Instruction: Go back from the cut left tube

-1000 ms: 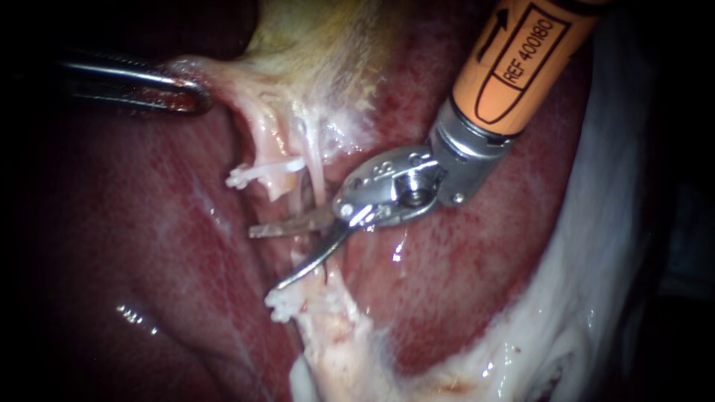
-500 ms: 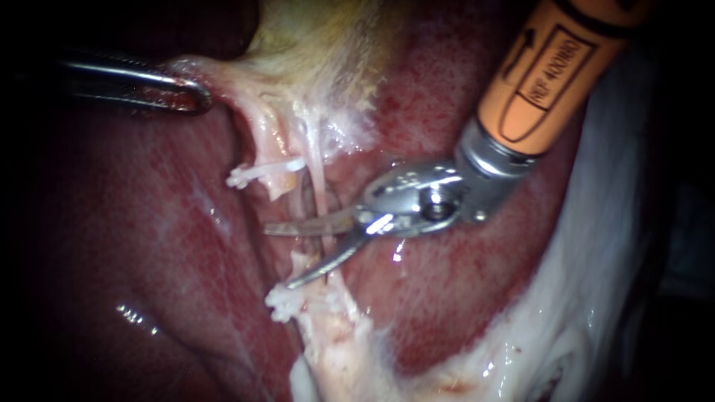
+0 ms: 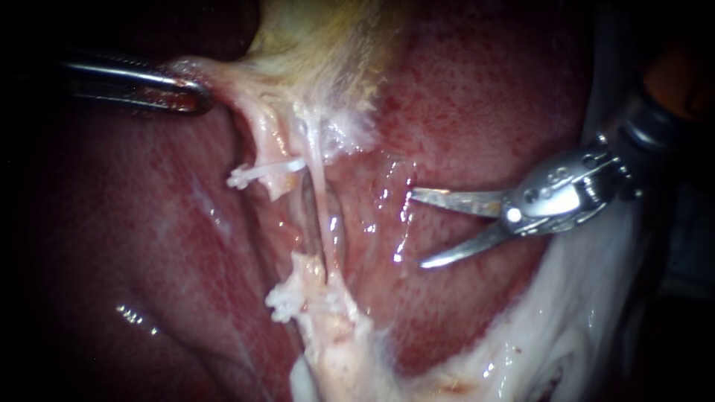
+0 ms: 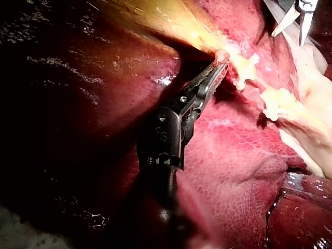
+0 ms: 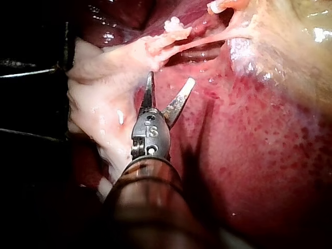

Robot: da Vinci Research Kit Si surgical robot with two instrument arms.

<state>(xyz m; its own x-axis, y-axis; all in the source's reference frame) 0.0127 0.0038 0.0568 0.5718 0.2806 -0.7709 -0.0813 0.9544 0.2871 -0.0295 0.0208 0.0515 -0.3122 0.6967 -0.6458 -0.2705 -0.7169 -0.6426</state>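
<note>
Liver (image 3: 477, 104) w/ gallbladder (image 3: 320, 37), clipped tube stumps (image 3: 268, 149) lying on it.

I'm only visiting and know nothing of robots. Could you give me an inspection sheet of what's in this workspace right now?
Surface: liver, wet and glossy; gallbladder above it.
Job's things: left tube cut, with a gap between its stumps; upper clip and lower clip on them; thin strand beside it unbroken.
Clutter: nothing seen.
End effectors: left instrument jaws shut on pale tissue by the gallbladder; right instrument blades open, clear of the tube.
Cables: nothing seen.
Surroundings: dark.
</note>
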